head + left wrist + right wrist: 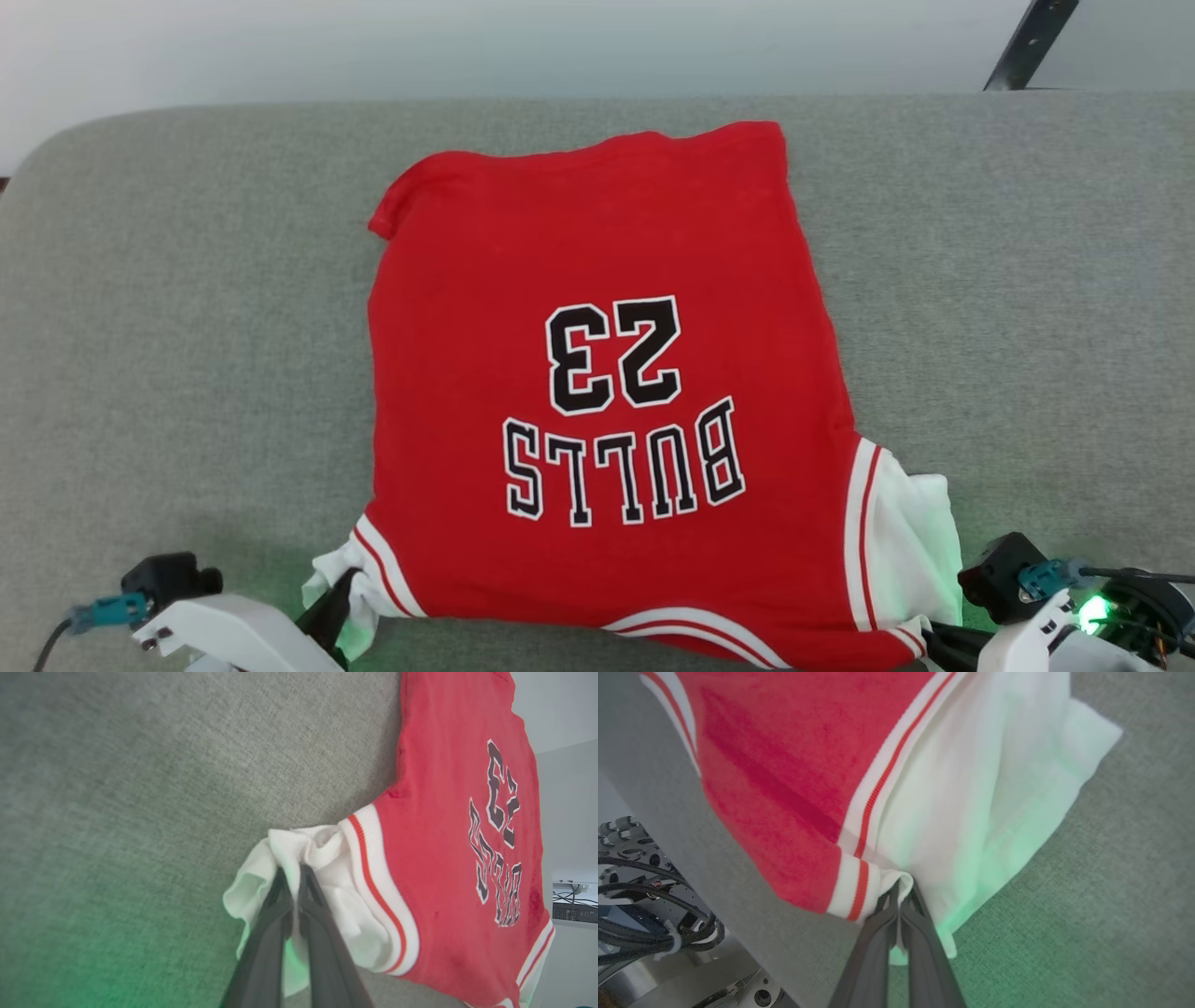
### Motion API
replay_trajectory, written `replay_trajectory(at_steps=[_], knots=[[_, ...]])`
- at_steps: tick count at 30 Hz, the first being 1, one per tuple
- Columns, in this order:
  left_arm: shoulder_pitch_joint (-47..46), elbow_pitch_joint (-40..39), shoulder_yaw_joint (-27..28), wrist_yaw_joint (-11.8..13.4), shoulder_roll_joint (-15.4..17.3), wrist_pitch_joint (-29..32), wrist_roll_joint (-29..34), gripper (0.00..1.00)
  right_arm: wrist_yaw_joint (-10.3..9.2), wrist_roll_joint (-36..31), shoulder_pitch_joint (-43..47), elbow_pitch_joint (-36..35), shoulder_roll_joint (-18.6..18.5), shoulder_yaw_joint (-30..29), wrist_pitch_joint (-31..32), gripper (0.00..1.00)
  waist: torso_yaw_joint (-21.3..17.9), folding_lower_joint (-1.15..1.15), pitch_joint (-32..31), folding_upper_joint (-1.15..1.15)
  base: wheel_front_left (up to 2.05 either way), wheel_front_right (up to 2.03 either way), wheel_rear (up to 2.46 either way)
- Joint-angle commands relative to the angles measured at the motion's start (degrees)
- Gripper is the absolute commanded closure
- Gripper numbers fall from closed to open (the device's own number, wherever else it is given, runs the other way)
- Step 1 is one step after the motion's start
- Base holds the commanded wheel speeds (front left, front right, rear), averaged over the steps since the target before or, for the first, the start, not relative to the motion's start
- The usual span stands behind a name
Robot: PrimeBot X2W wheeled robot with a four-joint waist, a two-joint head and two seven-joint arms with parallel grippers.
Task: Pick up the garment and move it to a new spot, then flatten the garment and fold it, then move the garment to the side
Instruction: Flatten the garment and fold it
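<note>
The garment (597,373), a red jersey T-shirt with white sleeves and an upside-down "BULLS 23" print, lies spread on the grey padded surface (187,327), collar end nearest me. At the lower left my left gripper (338,597) is shut on the bunched white left sleeve (299,849); its dark fingers (280,905) pinch the cloth. At the lower right my right gripper (934,639) is shut on the white sleeve edge (901,879) beside the striped trim. The right sleeve (994,788) fans out flat on the grey fabric.
The grey surface runs wide on both sides of the shirt, with its rounded far-left corner (65,140) and near edge (738,896) in sight. A dark slanted bar (1027,42) stands beyond the far right. Cables and robot base (640,896) lie below the near edge.
</note>
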Motion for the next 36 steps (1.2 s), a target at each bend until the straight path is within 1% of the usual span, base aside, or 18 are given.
replay_trajectory(at_steps=[1, 8, 9, 10, 11, 12, 15, 19, 23, 25, 26, 28, 30, 33, 36], knots=[[-0.7, 2.2, -1.0, 0.0, -1.0, 0.6, 0.8, 1.00, -0.09, -0.3, -1.3, 1.4, -0.1, 1.3, -0.9, 1.00, 0.5, 0.00, 0.6, 0.00, 0.00, 0.00, 0.00], [-3.0, 7.5, -2.4, -1.2, -3.4, 1.5, 2.0, 1.00, -0.11, 0.1, -4.9, 6.3, 0.2, 5.6, -3.4, 1.00, 0.5, 0.00, 1.5, 0.00, 0.00, 0.00, 0.00], [-3.3, 8.0, -2.6, -1.4, -3.6, 1.6, 2.1, 1.00, -0.15, 0.2, -5.3, 6.8, 0.2, 6.1, -3.6, 0.93, 0.4, 0.00, 1.6, 0.00, 0.00, 0.00, 0.00], [-3.5, 8.4, -2.6, -1.6, -3.9, 1.6, 2.1, 1.00, -0.15, 0.4, -5.6, 7.2, 0.2, 6.4, -3.7, 0.71, 0.3, 0.00, 1.6, 0.00, 0.00, 0.00, 0.00], [-3.6, 8.8, -2.5, -1.9, -4.2, 1.5, 2.1, 1.00, -0.16, 0.5, -6.0, 7.6, 0.2, 6.4, -3.6, 0.21, 0.2, 0.00, 1.5, 0.00, 0.00, 0.00, 0.00], [-3.6, 9.1, -2.4, -2.1, -4.3, 1.4, 2.1, 1.00, -0.16, 0.7, -6.4, 7.4, 0.0, 6.5, -3.4, 0.00, 0.0, 0.00, 1.4, 0.00, 0.00, 0.00, 0.00], [-3.2, 9.8, -2.2, -2.7, -4.7, 0.8, 1.8, 1.00, -0.16, 3.3, -6.6, 5.2, 0.3, 4.4, -2.9, 0.00, -0.4, 0.00, 0.9, 0.00, 0.00, 0.00, 0.00], [-2.4, 9.7, -2.0, -3.3, -5.1, 0.1, 1.5, 1.00, -0.09, 7.8, -5.8, -0.7, -1.5, -1.0, 0.7, 0.00, -0.7, 0.00, 0.3, 0.00, 0.00, 0.00, 0.00], [-2.9, 8.6, -2.3, -3.5, -5.7, -0.1, 2.2, 1.00, -0.09, 12.7, -7.0, -6.6, -4.1, -9.3, 6.3, 0.00, 0.1, 0.00, 0.8, 0.00, 0.00, 0.00, 0.00], [-3.9, 7.8, -2.4, -3.6, -6.2, -0.2, 2.6, 1.00, -0.09, 14.1, -9.1, -7.9, -4.5, -13.4, 9.3, 0.00, 0.9, 0.00, 1.6, 0.00, 0.00, 0.00, 0.00], [-4.4, 7.4, -2.5, -3.6, -6.3, -0.2, 2.9, 1.00, -0.09, 14.7, -10.7, -7.9, -4.1, -15.2, 10.9, 0.00, 1.4, 0.00, 2.0, 0.00, 0.00, 0.00, 0.00], [-5.4, 6.6, -2.7, -3.7, -6.6, 0.0, 3.5, 1.00, -0.08, 14.5, -15.2, -6.1, -2.8, -18.0, 14.1, 0.00, 2.6, 0.00, 3.4, 0.00, 0.00, 0.00, 0.00], [-6.6, 5.6, -3.3, -4.0, -7.0, 0.4, 4.4, 1.00, -0.08, 12.2, -20.7, -2.7, -1.7, -18.6, 17.6, 0.00, 4.2, 0.00, 4.8, 0.00, 0.00, 0.00, 0.00], [-9.1, 4.1, -4.1, -4.4, -7.7, 1.2, 5.7, 1.00, -0.08, 8.4, -30.5, 4.9, 1.8, -17.9, 21.7, 0.00, 7.1, 0.00, 7.3, 0.00, 0.00, 0.00, 0.00], [-11.6, 2.8, -4.1, -4.7, -8.3, 1.1, 6.8, 1.00, -0.08, 3.4, -41.9, 13.9, 5.3, -15.5, 24.8, 0.00, 9.4, 0.00, 11.0, 0.00, 0.00, 0.00, 0.00]])
